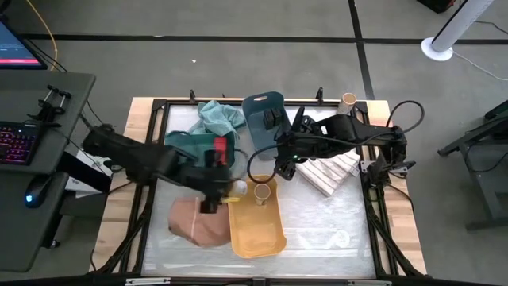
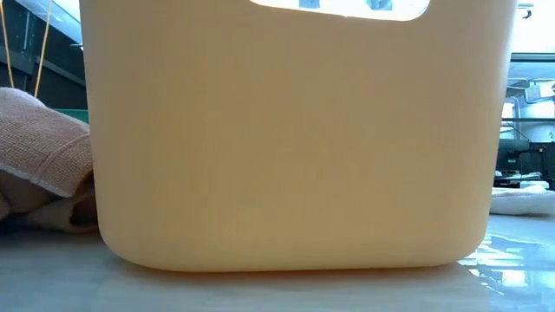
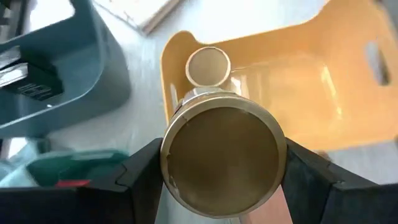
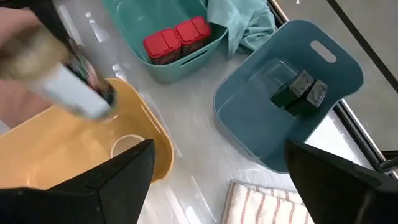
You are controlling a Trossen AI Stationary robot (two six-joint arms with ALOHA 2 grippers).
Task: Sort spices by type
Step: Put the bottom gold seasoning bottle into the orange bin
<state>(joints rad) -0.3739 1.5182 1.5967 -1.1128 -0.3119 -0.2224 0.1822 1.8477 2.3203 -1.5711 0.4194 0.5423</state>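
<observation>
Up close, yellow bin (image 2: 295,156) blocking nearly the whole low view. Left gripper (image 3: 221,171) pinching a tan jar (image 3: 221,162) at the bin's rim, blurred. Right gripper (image 4: 217,180) spread wide, empty, above the table.

No legible text, brand, number or sign was found in any view. The dark grey boxy containers (image 3: 34,87) in the blue bin (image 3: 74,81) carry pale markings in the left wrist view, but these are too blurred to read. The red boxy containers (image 4: 176,38) in the green bin (image 4: 163,65) show no readable label, and the monitor (image 1: 17,48) at the edge of the high view shows only unreadable lines.
</observation>
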